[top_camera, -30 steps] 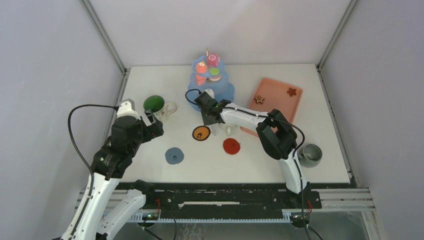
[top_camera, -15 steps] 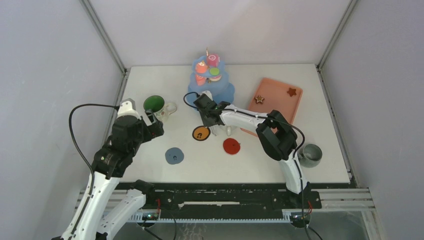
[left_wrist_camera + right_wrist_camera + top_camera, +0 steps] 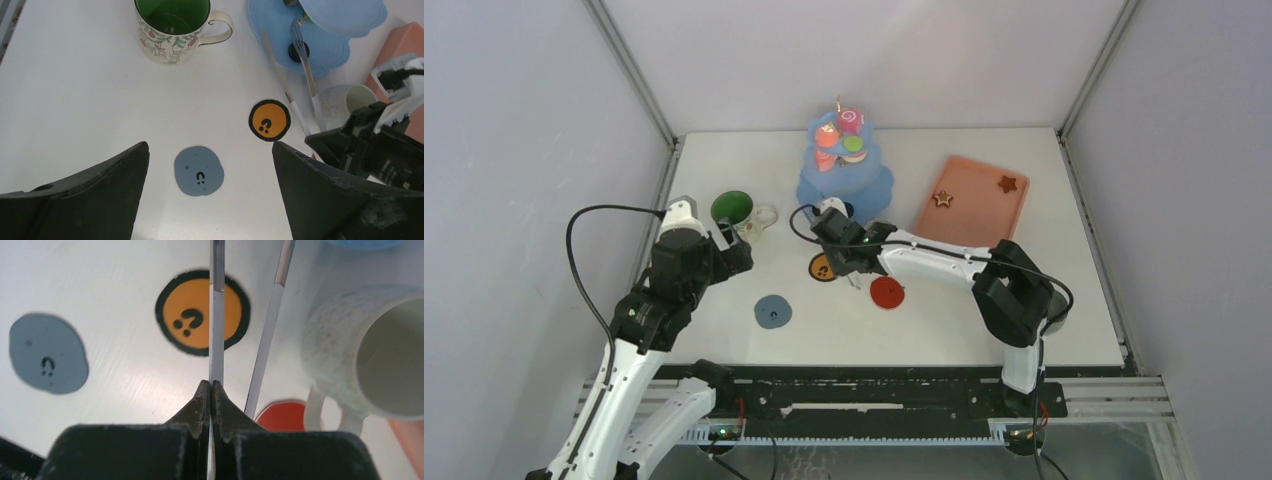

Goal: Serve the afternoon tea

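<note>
- Right claw (image 3: 212, 390)?
- Pinched tight on a white-handled utensil (image 3: 216, 330) that crosses the orange coaster (image 3: 232, 310). The cream mug (image 3: 370, 350) is just beside it.
- Left claw (image 3: 210, 150)?
- Spread wide, gripping nothing, over the blue-grey coaster (image 3: 199, 171), with the green mug (image 3: 172, 30) beyond.
- Pastries (image 3: 844, 135)?
- On the blue tiered stand (image 3: 869, 185). 2 brown stars (image 3: 942, 198) are on the salmon tray (image 3: 974, 205).
</note>
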You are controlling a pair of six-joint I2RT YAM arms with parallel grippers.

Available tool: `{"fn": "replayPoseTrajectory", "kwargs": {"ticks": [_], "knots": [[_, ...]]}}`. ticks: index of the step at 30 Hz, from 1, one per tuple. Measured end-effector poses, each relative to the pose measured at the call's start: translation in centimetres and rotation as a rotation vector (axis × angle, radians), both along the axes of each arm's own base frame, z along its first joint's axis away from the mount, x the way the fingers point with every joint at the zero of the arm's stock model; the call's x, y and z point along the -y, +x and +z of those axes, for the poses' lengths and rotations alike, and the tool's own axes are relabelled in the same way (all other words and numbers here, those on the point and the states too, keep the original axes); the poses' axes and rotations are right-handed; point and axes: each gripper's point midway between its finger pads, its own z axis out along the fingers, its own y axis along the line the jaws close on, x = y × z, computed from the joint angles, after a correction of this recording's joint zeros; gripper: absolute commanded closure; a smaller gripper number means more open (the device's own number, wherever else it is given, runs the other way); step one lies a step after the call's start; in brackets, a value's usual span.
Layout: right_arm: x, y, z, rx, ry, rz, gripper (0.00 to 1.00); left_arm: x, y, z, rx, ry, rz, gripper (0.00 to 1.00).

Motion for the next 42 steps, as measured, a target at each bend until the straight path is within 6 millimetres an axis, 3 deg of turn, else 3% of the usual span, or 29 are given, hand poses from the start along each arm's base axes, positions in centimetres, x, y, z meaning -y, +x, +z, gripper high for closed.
{"fn": "replayPoseTrajectory", "kwargs": {"ticks": [3,10,17,20,21,26,27,36,42], "knots": [[-0.3,-2.0,0.2,-0.011,0.014,0.041,1.00,0.0,0.0,0.0,0.000,0.000,0.000,0.03],[-0.9,-7.4,-1.9,-0.056,0.018,0.173,1.00,0.0,0.0,0.0,0.001,-0.001,0.000,0.03],[-2.8,-10.6,-3.3,-0.102,0.082,0.302,0.99,0.0,-0.1,0.1,0.005,-0.003,0.001,0.03],[-3.1,-11.0,-3.4,-0.108,0.098,0.319,0.65,0.0,-0.1,0.2,0.009,-0.005,0.001,0.03],[-3.2,-11.0,-3.4,-0.105,0.103,0.326,0.57,0.0,-0.1,0.2,0.010,-0.005,0.001,0.03],[-3.0,-11.0,-3.2,-0.085,0.120,0.321,0.34,0.0,-0.1,0.2,0.010,-0.007,0.001,0.03],[-2.8,-10.9,-3.1,-0.076,0.121,0.313,0.26,0.0,-0.1,0.2,0.010,-0.007,0.001,0.03],[-3.1,-9.6,-2.1,0.017,0.132,0.263,0.21,0.1,0.0,0.0,0.000,-0.012,0.001,0.03],[-4.6,-9.6,-4.2,0.057,0.122,0.267,0.21,0.1,0.0,0.0,0.001,-0.012,0.002,0.03]]}}
